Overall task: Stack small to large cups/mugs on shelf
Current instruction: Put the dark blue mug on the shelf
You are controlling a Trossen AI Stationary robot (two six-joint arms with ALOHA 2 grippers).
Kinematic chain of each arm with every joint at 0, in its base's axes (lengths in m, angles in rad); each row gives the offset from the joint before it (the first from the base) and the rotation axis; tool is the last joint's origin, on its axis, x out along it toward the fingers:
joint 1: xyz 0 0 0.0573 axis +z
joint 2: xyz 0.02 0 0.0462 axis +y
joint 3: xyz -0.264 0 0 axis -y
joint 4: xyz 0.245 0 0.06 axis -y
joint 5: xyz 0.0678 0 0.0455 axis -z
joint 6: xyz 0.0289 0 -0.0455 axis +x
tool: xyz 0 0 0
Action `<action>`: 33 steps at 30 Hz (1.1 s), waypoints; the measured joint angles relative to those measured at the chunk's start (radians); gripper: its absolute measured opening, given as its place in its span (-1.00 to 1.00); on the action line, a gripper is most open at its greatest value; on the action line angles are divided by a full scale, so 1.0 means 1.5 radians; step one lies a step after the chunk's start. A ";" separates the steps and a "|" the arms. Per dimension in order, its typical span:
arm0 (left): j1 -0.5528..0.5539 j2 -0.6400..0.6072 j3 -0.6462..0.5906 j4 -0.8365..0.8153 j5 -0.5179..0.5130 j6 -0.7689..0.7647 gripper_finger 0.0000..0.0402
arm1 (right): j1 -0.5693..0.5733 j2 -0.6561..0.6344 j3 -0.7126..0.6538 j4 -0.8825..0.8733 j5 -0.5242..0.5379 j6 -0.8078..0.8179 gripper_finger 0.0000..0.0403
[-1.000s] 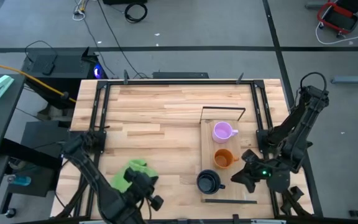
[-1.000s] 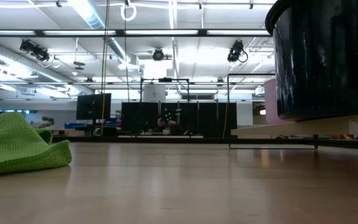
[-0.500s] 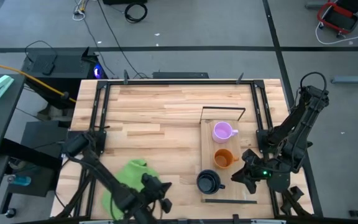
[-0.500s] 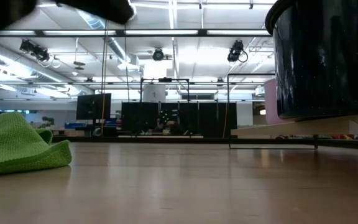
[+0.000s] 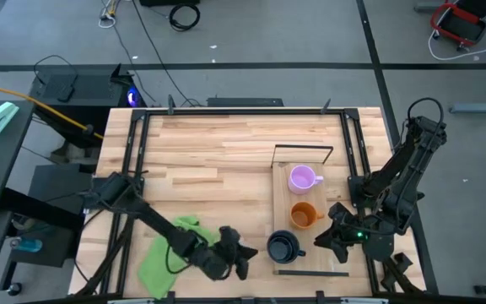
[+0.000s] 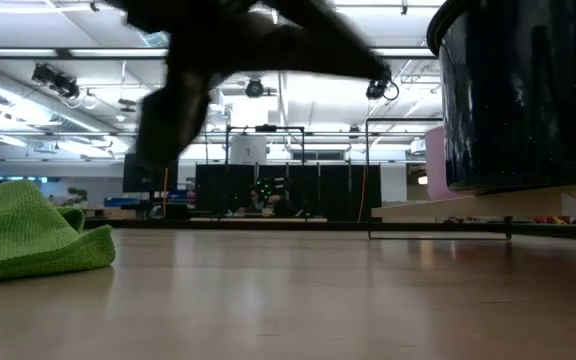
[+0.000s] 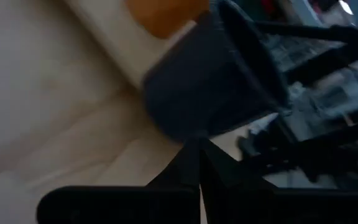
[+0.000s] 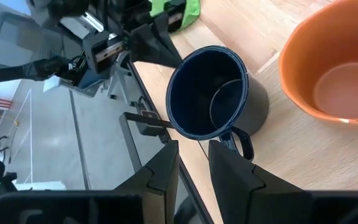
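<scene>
Mugs (image 5: pixel 303 178) unstacked on shelf (image 5: pixel 278 198), all empty

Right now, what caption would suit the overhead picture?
Three mugs, purple, orange and black, line a wooden shelf while the left pincer, shut, nears the black one.

1. I see a green cloth (image 5: pixel 165 252) crumpled at the near left of the plank tabletop (image 5: pixel 218 160); in the low view the green cloth (image 6: pixel 28 230) lies bunched.
2. Beyond the tabletop's far left corner: a yellow cable (image 5: pixel 32 100); a black box (image 5: pixel 74 84).
</scene>
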 joint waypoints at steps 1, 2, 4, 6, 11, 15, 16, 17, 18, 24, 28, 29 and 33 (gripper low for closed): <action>0.008 0.000 0.000 0.014 0.024 0.012 -0.97 | 0.000 0.000 0.000 0.000 0.000 0.000 -0.53; 0.016 0.000 0.000 0.025 0.039 0.017 -0.95 | 0.000 0.000 0.000 0.000 0.000 0.000 -0.53; 0.028 0.000 0.000 0.036 0.047 0.019 -0.90 | 0.000 0.000 0.000 0.000 0.000 0.000 -0.53; 0.039 0.000 0.000 0.044 0.060 0.018 -0.87 | 0.000 0.000 0.000 0.000 0.000 0.000 -0.53; 0.059 0.000 0.000 0.062 0.101 0.020 -0.90 | 0.000 0.000 0.000 0.000 0.000 0.000 -0.53; 0.067 0.000 0.004 0.086 0.135 0.035 -0.95 | 0.000 0.000 0.000 0.000 0.000 0.000 -0.53; 0.069 0.000 0.006 0.085 0.141 0.037 -0.95 | 0.000 0.000 0.000 0.000 0.000 0.000 -0.53; 0.070 0.000 0.008 0.085 0.146 0.044 -0.95 | 0.000 0.000 0.000 0.000 0.000 0.000 -0.53; 0.070 0.000 0.010 0.084 0.147 0.049 -0.95 | 0.000 0.000 0.000 0.000 0.000 0.000 -0.53; 0.075 0.000 0.017 0.084 0.166 0.053 -0.89 | 0.000 0.000 0.000 -0.001 0.000 0.000 -0.53; 0.081 0.000 0.017 0.085 0.180 0.052 -0.91 | 0.000 0.000 0.000 -0.001 0.000 0.003 -0.53; 0.083 0.000 0.017 0.085 0.186 0.053 -0.92 | 0.000 0.000 0.000 -0.001 0.000 0.003 -0.53; 0.090 0.000 0.017 0.085 0.205 0.052 -0.95 | 0.000 0.000 0.000 -0.001 0.000 0.014 -0.53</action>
